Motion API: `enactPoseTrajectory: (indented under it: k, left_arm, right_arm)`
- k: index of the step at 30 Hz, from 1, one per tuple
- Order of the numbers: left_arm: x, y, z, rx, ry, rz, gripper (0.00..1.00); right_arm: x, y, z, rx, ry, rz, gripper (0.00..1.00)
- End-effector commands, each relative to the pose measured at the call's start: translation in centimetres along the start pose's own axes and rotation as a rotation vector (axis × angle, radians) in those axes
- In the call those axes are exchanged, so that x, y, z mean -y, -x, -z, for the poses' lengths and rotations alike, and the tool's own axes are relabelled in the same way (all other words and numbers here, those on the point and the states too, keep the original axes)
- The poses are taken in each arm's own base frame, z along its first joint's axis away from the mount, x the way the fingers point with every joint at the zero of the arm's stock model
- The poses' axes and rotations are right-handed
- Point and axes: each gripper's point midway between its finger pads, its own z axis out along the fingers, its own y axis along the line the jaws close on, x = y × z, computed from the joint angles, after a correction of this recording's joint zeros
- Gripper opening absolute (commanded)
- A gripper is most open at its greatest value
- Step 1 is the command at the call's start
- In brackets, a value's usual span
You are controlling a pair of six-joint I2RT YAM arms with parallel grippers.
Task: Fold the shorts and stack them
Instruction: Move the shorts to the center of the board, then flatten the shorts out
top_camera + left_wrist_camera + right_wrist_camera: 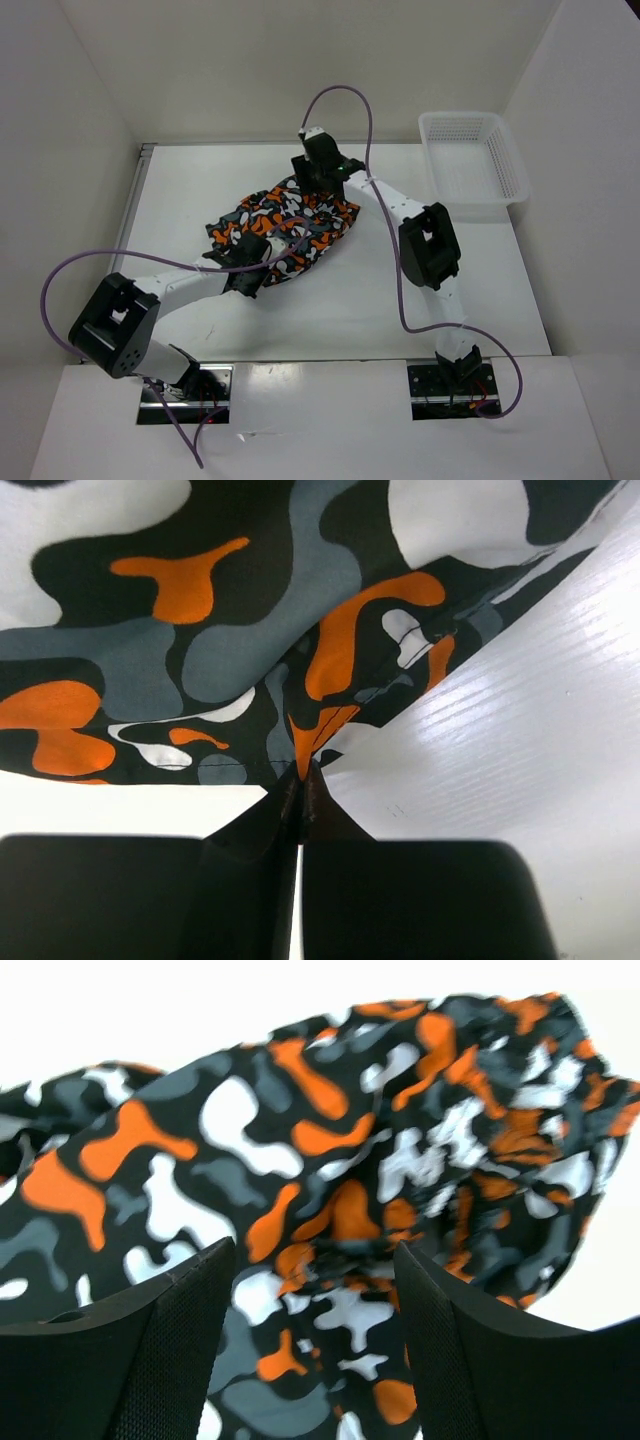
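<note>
The shorts [285,225], printed in orange, white, grey and black blotches, lie crumpled in the middle of the white table. My left gripper [250,268] is at their near edge, shut on a pinch of their hem [305,742], which stands up between the fingertips in the left wrist view. My right gripper [312,180] is over the far edge of the shorts, open, with the fabric [330,1210] showing below and between its fingers [185,1330]. It holds nothing.
A white mesh basket [470,160] stands at the back right of the table. White walls close in the table on the left, back and right. Purple cables loop off both arms.
</note>
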Motion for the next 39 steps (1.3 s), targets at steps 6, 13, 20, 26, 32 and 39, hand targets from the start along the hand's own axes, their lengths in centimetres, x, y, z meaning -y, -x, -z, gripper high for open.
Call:
enactPoseTrajectory:
  k: [6,13,20,26,32,39]
  left_arm:
    - [0.5,-0.8,0.9,-0.025,-0.028,-0.008,0.0]
    - [0.3,-0.7,1.0,-0.027,-0.019,-0.009,0.0]
    - [-0.6,-0.1,1.5,-0.02,0.026,-0.008,0.0]
    - [-13.5,8.6,3.5,0.233,0.38,0.262,0.0]
    - [-28.7,22.7,17.6,0.647,0.59,0.478,0.0]
    - [-31.9,26.1,30.4,0.918,0.727,0.536,0.0]
  right_arm:
    - [0.5,-3.5,-1.4,-0.045,-0.082,0.004,0.65]
    - [2.1,-5.8,-2.9,-0.068,-0.179,0.006,0.53]
    - [2.6,-6.7,-3.1,-0.088,-0.178,0.023,0.06]
    - [9.0,12.1,3.0,0.31,-0.241,-0.016,0.0]
    - [13.8,27.8,17.4,0.736,-0.371,-0.074,0.0]
    - [15.3,31.5,29.3,0.907,-0.419,-0.114,0.0]
